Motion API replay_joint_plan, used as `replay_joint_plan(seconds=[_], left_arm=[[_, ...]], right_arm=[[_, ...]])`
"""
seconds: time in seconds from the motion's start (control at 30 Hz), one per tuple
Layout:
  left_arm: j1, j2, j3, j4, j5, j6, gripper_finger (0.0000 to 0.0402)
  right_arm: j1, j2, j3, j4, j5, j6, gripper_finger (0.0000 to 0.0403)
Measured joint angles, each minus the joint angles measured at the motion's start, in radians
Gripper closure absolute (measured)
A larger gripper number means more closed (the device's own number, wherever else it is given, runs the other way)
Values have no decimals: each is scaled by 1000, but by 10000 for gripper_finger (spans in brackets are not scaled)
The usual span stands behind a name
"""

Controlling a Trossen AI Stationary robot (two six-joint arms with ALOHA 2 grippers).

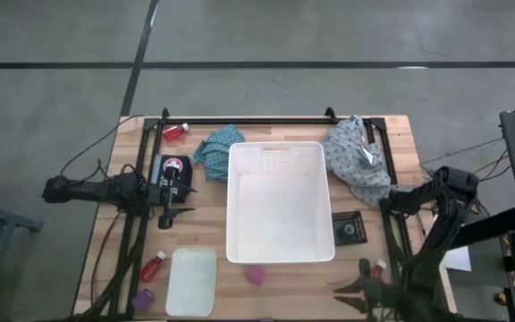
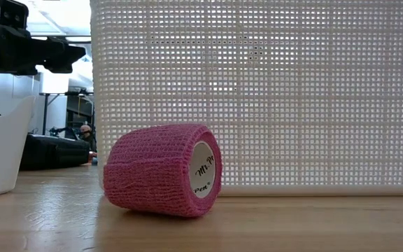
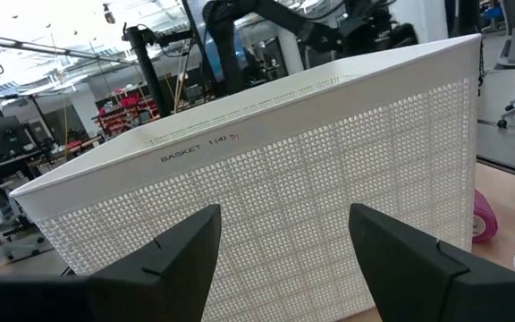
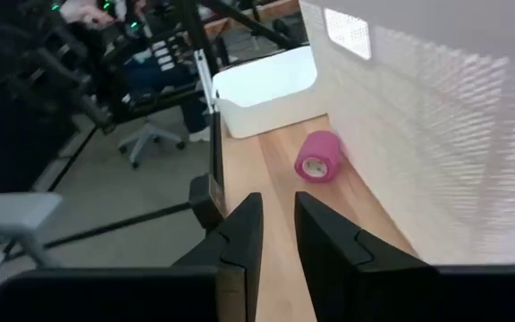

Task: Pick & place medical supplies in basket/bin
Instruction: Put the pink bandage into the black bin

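The large deep white rectangular plastic basket [image 1: 281,202] stands in the middle of the pale wooden table [image 1: 213,234], and nothing shows inside it. Just beside its near wall a small pink-purple roll of wrap [image 1: 256,275] lies on its side on the bare wood; the low view shows it close up against the mesh wall [image 2: 257,91].

Left of the roll sits the small shallow translucent-white tray [image 1: 191,281], with a small red bottle with a white cap [image 1: 155,265] and a purple roll [image 1: 143,296] beside it. At the far edge, a teal patterned bunched cloth [image 1: 216,148] touches the basket's left far corner, a grey patterned bunched cloth [image 1: 356,159] lies at its right, and another red bottle [image 1: 175,131] rests near the black frame rail [image 1: 249,120]. A flat black tray [image 1: 348,228] lies right of the basket.

Grey concrete floor surrounds the table; the wrist views show a workshop with racks and chairs.

The left gripper [image 1: 173,213] reaches in level from the left, its fingers [image 3: 173,259] spread wide and holding nothing, pointed at the basket's side wall.

The right gripper [image 1: 354,288] sits low at the near right edge, aimed along the table toward the pink roll. Its fingers [image 4: 240,234] stand close together with a narrow gap, holding nothing, well apart from the roll [image 4: 317,157].
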Motion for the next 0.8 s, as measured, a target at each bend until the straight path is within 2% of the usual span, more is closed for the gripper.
replay_joint_plan(seconds=[0.13,0.47,0.6,0.8], left_arm=[[0,0,0,0,0,0,149],[0,0,0,0,0,0,149],[0,0,0,0,0,0,149],[0,0,0,0,0,0,149]], right_arm=[[-47,102,103,0,5,35,339],[-146,369,402,-2,19,-97,342],[-180,456,496,-5,71,-75,342],[-227,563,594,-2,72,8,342]])
